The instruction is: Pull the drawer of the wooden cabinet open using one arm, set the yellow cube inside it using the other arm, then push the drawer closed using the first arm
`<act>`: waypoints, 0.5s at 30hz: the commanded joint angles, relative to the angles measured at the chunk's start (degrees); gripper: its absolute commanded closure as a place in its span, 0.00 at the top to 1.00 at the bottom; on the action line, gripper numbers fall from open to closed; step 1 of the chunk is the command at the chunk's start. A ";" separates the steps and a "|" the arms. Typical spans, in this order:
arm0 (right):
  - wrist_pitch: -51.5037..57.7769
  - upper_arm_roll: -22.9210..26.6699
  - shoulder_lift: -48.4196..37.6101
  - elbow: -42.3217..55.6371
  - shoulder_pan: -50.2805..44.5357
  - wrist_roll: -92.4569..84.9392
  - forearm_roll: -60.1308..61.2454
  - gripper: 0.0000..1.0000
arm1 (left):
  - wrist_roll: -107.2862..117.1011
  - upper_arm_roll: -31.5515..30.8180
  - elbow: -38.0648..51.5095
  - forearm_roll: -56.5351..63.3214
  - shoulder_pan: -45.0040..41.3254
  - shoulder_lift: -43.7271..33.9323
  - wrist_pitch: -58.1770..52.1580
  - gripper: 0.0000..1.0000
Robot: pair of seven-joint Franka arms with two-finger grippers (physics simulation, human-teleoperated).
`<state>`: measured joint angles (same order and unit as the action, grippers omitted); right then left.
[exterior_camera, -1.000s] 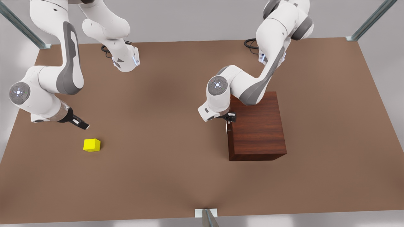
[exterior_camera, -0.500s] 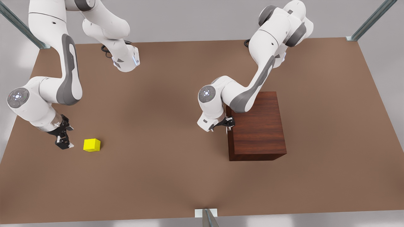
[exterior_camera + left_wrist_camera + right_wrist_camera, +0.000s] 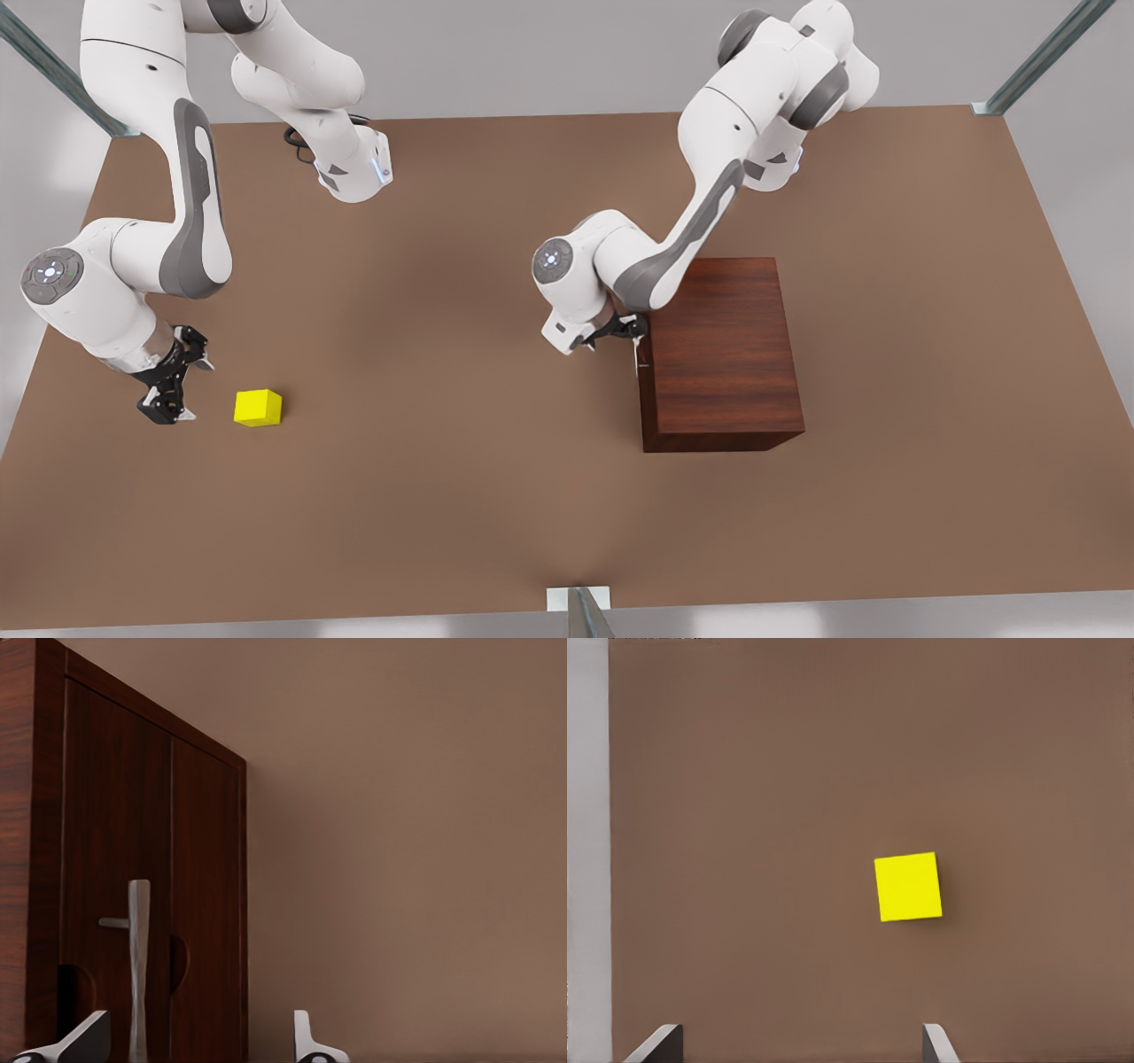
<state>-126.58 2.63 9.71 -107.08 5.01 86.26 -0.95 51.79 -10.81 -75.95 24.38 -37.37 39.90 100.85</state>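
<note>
Cube (image 3: 258, 408): small, bright yellow, plain faces

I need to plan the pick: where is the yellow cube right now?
The yellow cube lies on the table at the front view's left, far from the wooden cabinet, just beside the right tool, untouched.

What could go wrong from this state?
1. The left gripper is open, with the drawer's handle near one finger rather than centred; closing now might clip or miss it.
2. The right gripper is open beside the yellow cube, not over it; descending now could nudge the cube away.
</note>
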 commanded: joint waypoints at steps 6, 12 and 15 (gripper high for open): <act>-0.16 -0.08 -0.04 0.03 -0.09 13.76 -0.02 1.00 | 3.76 0.08 -0.69 3.84 -0.42 1.50 -0.83 1.00; -0.07 -0.08 -0.04 0.03 -0.09 13.76 -0.02 1.00 | 3.84 0.00 -0.25 5.15 -0.42 3.52 -0.13 1.00; -0.07 -0.08 -0.04 0.12 -0.09 13.76 -0.02 1.00 | 3.84 0.00 0.72 5.16 -0.34 4.05 -0.13 1.00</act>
<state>-126.67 2.54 9.72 -107.00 4.94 94.04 -0.95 53.91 -10.77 -75.48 29.08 -37.70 43.97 100.65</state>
